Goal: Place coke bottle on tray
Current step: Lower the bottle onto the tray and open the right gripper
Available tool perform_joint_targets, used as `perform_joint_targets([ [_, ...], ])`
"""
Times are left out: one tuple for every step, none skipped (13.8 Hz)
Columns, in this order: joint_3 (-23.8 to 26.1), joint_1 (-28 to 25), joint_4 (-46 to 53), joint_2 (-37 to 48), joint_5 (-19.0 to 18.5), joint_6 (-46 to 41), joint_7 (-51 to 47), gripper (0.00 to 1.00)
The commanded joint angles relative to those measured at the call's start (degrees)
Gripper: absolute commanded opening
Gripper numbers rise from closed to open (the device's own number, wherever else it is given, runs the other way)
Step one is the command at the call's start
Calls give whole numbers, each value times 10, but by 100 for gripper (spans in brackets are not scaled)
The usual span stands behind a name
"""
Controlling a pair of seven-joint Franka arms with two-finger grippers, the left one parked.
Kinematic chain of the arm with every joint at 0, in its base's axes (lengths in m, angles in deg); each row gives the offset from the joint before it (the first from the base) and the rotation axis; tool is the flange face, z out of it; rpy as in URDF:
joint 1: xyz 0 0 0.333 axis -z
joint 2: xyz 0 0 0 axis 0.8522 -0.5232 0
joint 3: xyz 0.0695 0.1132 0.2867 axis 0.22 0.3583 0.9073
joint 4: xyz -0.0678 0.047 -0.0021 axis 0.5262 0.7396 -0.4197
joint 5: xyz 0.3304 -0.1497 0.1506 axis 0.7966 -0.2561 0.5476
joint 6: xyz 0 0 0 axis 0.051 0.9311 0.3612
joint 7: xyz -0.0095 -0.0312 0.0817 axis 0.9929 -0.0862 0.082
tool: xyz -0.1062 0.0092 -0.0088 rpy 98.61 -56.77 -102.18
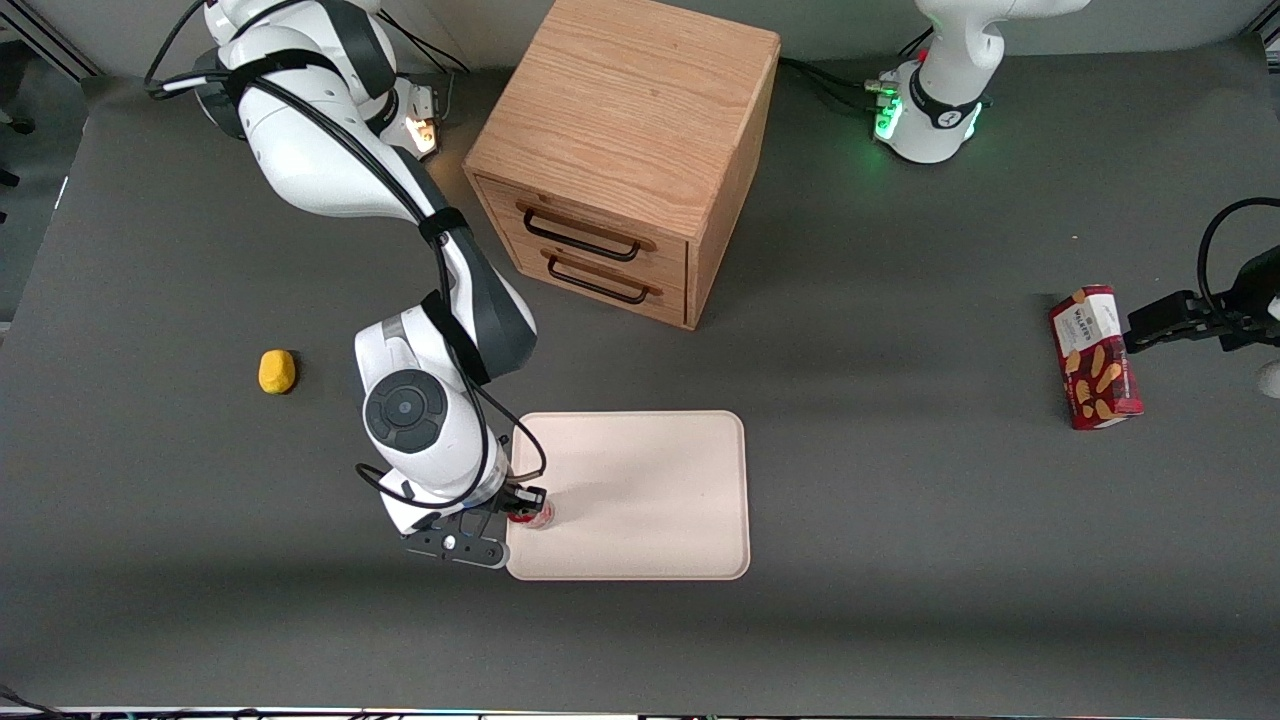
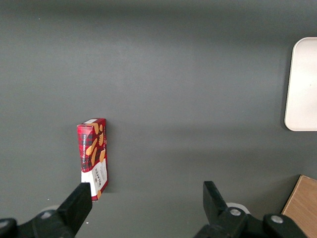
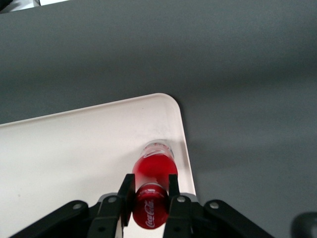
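Observation:
The coke bottle (image 1: pixel 533 515) is small and red with a white script logo and a clear base. It stands upright on the cream-pink tray (image 1: pixel 640 500), close to the tray's corner nearest the working arm and the front camera. My right gripper (image 1: pixel 524 505) is directly above it, with its two black fingers closed against the bottle's top. In the right wrist view the gripper (image 3: pixel 151 191) clasps the bottle (image 3: pixel 156 168) on both sides, and the clear base rests on the tray (image 3: pixel 74 158) next to its rim.
A wooden two-drawer cabinet (image 1: pixel 625 150) stands farther from the front camera than the tray. A yellow lump (image 1: pixel 277 371) lies toward the working arm's end. A red snack box (image 1: pixel 1095 357) lies toward the parked arm's end and also shows in the left wrist view (image 2: pixel 93 156).

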Motion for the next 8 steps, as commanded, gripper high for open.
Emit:
perform_joint_targets([
  [-2, -1, -19, 15, -2, 9, 7, 12],
  [-2, -1, -19, 15, -2, 10, 2, 52],
  [-2, -1, -20, 15, -2, 16, 0, 99],
  [-2, -1, -20, 15, -2, 16, 0, 100],
  [-2, 0, -20, 16, -2, 16, 1, 100],
  [-2, 0, -19, 18, -2, 16, 3, 100],
  [-2, 0, -19, 24, -2, 12, 3, 100],
  [-2, 0, -19, 34, -2, 2, 2, 100],
])
